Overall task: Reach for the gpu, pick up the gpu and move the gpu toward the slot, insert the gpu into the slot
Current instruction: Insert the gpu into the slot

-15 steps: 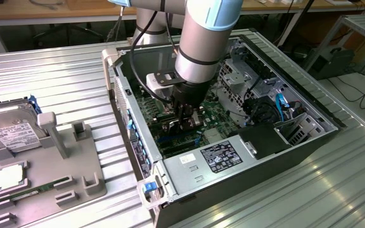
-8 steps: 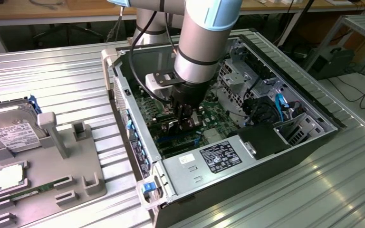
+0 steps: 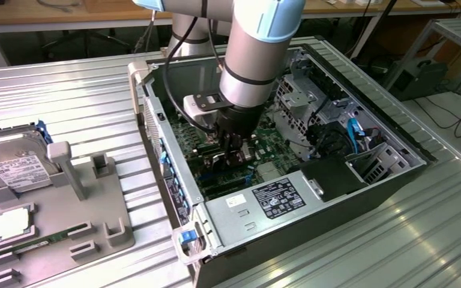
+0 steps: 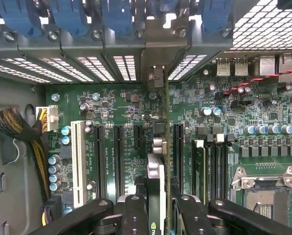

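In the exterior view, the hand (image 3: 228, 157) is being held low inside the open computer case (image 3: 391, 129) on the bench (image 3: 70, 102), above the motherboard (image 3: 283, 150). In the wrist view, the gpu (image 4: 156, 171) is being gripped edge-on between the fingers (image 4: 136, 215), standing over a black slot (image 4: 177, 147).

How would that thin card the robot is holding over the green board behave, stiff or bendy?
The gpu is probably stiff: it stands straight, edge-on, in the end effector. It looks light, being so thin. Likely fragile, as it hangs just above the motherboard.
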Action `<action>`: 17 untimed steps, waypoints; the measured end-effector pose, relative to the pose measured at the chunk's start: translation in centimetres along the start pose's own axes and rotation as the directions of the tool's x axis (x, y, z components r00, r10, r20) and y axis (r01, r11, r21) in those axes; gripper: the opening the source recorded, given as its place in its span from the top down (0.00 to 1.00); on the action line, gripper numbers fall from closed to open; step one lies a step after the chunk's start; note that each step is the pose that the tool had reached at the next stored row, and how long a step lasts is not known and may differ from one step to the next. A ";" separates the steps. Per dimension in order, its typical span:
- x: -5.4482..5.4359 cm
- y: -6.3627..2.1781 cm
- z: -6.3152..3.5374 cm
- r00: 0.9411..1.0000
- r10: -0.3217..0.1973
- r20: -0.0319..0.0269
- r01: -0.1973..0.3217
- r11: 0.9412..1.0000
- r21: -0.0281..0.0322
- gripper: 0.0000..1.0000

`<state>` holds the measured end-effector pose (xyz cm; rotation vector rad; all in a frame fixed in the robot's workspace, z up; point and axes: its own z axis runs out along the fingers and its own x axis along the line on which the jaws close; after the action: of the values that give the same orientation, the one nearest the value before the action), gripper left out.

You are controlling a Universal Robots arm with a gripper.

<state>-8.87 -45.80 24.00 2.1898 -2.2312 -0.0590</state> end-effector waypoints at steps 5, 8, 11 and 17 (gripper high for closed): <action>0.0 -0.01 0.30 1.000 0.000 0.000 0.000 1.000 0.000 0.73; 0.0 -0.01 0.30 1.000 0.000 0.000 0.000 1.000 0.000 0.73; 0.0 -0.01 0.19 1.000 0.000 0.000 0.000 1.000 0.000 0.73; 0.0 0.06 -1.53 1.000 0.000 0.000 0.000 1.000 0.003 0.73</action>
<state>-8.87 -45.79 25.53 2.1916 -2.2330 -0.0554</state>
